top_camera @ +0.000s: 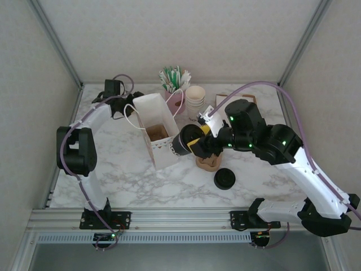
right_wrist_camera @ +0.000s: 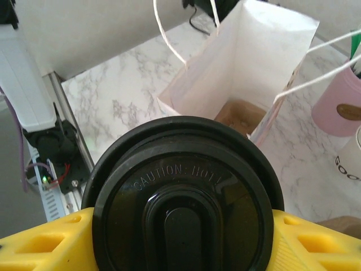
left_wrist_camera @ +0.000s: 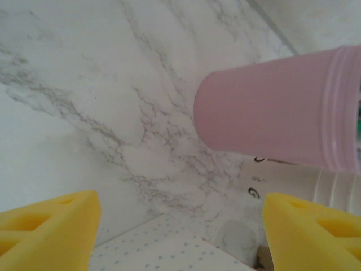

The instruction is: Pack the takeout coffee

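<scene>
While the right gripper is clenched on the takeout coffee, yellow fingers press on both sides just under the black lid rim. Lid reads "CAUTION: HOT". In the top view the takeout coffee is held off the table, tilted, just beside the right wall of the paper bag, not inside it. The right gripper comes in from the right. The bag stands upright, mouth open, with something brown at its bottom.

The left gripper sits at the bag's back-left, near its handle. In the left wrist view the left gripper is released, fingers wide apart with nothing pinched; a dotted white panel shows between them. A pink cup lies ahead, on marble.

A loose black lid lies on the table near the front, well apart from the bag. A brown cardboard piece sits just behind it. A stack of lidless cups stands at the back beside the pink cup.
</scene>
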`<state>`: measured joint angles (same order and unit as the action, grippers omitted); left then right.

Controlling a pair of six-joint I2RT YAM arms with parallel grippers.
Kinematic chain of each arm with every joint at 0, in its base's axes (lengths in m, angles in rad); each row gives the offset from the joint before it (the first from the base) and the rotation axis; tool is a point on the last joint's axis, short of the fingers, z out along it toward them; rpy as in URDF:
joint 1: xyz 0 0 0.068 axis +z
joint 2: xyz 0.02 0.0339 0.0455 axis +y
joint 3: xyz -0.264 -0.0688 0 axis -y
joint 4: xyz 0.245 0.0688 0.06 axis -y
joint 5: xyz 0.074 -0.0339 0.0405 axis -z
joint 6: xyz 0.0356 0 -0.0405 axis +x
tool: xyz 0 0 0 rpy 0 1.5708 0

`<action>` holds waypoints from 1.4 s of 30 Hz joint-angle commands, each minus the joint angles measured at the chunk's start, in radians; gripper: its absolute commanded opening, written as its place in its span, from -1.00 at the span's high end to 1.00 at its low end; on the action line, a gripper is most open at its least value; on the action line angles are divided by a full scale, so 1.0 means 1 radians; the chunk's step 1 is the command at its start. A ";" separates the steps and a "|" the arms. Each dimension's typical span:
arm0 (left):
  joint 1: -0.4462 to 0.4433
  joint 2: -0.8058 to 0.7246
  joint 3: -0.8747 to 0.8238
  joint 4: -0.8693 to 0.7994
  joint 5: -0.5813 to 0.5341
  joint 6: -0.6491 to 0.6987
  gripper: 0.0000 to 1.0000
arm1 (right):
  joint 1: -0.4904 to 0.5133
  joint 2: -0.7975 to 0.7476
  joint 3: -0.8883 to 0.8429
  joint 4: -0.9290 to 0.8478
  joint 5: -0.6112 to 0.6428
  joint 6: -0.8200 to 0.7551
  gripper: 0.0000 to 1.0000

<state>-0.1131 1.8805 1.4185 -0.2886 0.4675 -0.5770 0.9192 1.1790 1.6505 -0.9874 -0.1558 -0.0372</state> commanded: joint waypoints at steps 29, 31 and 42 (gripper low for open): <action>-0.153 -0.470 -0.530 0.065 -0.192 -0.128 -0.59 | 0.051 0.430 0.503 -0.181 0.225 0.144 -0.08; -0.165 -0.514 -0.568 0.064 -0.218 -0.143 -0.59 | 0.060 0.450 0.515 -0.191 0.226 0.144 -0.08; -0.254 -0.736 -0.738 0.060 -0.322 -0.245 -0.60 | 0.123 0.565 0.615 -0.302 0.245 0.140 -0.06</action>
<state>-0.3420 1.1961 0.7105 -0.2287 0.2012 -0.7738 1.0206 1.7229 2.2265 -1.2388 0.0669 0.0982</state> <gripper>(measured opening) 0.797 0.653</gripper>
